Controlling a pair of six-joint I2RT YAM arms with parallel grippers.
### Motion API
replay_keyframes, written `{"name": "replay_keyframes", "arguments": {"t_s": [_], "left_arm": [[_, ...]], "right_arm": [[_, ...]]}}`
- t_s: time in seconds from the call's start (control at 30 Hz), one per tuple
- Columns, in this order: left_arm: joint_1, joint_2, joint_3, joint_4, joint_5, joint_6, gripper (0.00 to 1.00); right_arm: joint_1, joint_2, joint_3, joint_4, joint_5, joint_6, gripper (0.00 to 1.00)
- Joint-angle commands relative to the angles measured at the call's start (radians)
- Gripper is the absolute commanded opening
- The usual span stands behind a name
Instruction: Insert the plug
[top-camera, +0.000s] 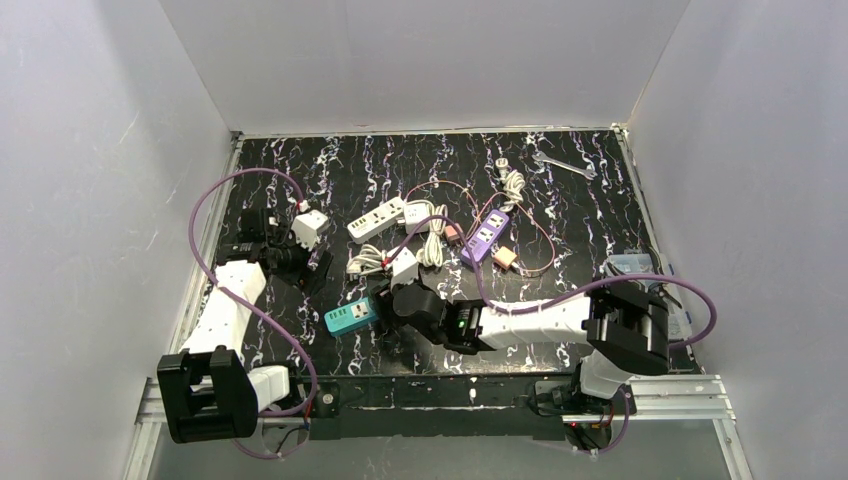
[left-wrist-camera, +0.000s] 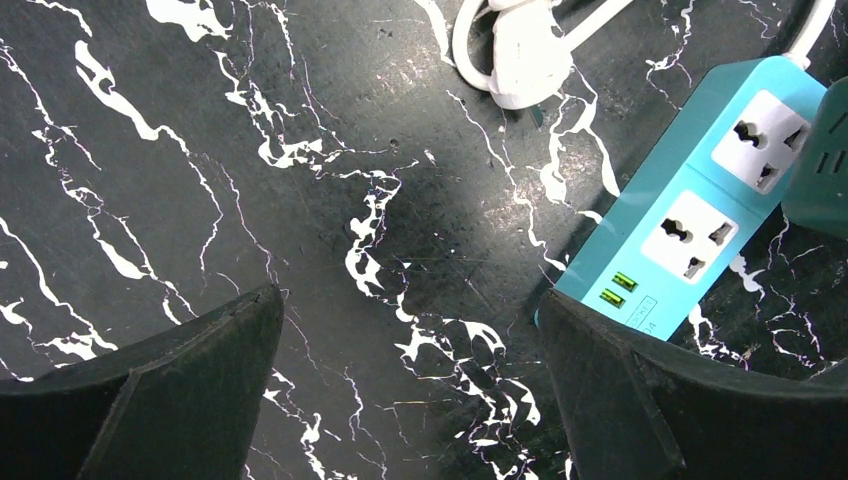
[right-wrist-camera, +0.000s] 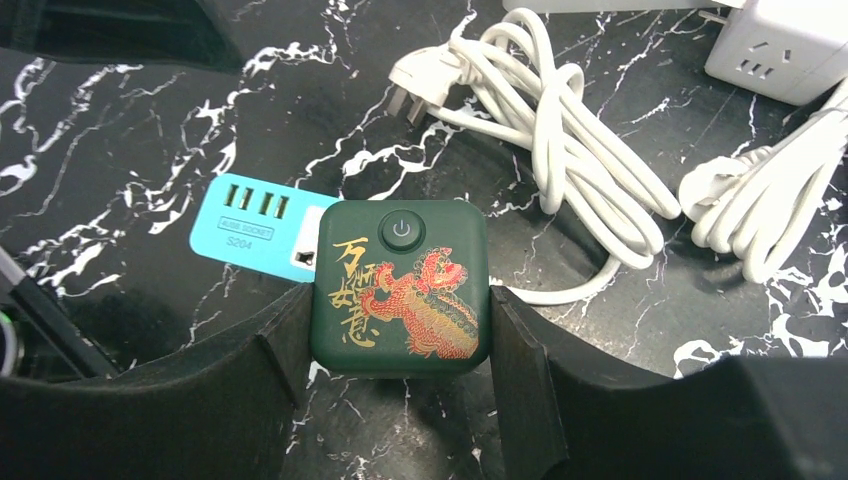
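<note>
A dark green cube plug (right-wrist-camera: 400, 285) with a red and gold dragon and a power button on top sits between the pads of my right gripper (right-wrist-camera: 400, 340), which is shut on its two sides. It covers one end of the teal power strip (right-wrist-camera: 250, 225); I cannot tell whether it is seated in a socket. In the top view the strip (top-camera: 350, 318) lies left of the right gripper (top-camera: 398, 302). My left gripper (left-wrist-camera: 410, 400) is open and empty over the bare table, its right finger (left-wrist-camera: 640, 400) beside the strip's USB end (left-wrist-camera: 700, 215). The green plug's edge (left-wrist-camera: 822, 160) shows there.
Coiled white cables (right-wrist-camera: 560, 150) and a white cube socket (right-wrist-camera: 790, 40) lie just beyond the plug. Farther back are a white power strip (top-camera: 376, 219), a purple strip (top-camera: 484, 237), a white cube adapter (top-camera: 309, 228) and a wrench (top-camera: 565, 165).
</note>
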Motion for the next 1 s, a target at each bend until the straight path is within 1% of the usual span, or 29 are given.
{"name": "replay_keyframes", "arguments": {"t_s": [0.0,0.3,0.57,0.97], "left_arm": [[0.005,-0.004,-0.010,-0.023,-0.008,0.025,0.98],[0.005,0.007,-0.008,-0.035,-0.008,0.025,0.98],[0.004,0.017,-0.007,-0.036,-0.013,0.028,0.98],[0.005,0.011,-0.014,-0.030,-0.010,0.028,0.98]], "right_arm": [[0.011,0.013,0.028,0.081,0.104,-0.021,0.01],[0.023,0.032,0.053,0.116,0.126,-0.050,0.01],[0.023,0.099,0.108,0.132,0.107,-0.065,0.01],[0.024,0.123,0.084,0.116,0.129,-0.062,0.01]]}}
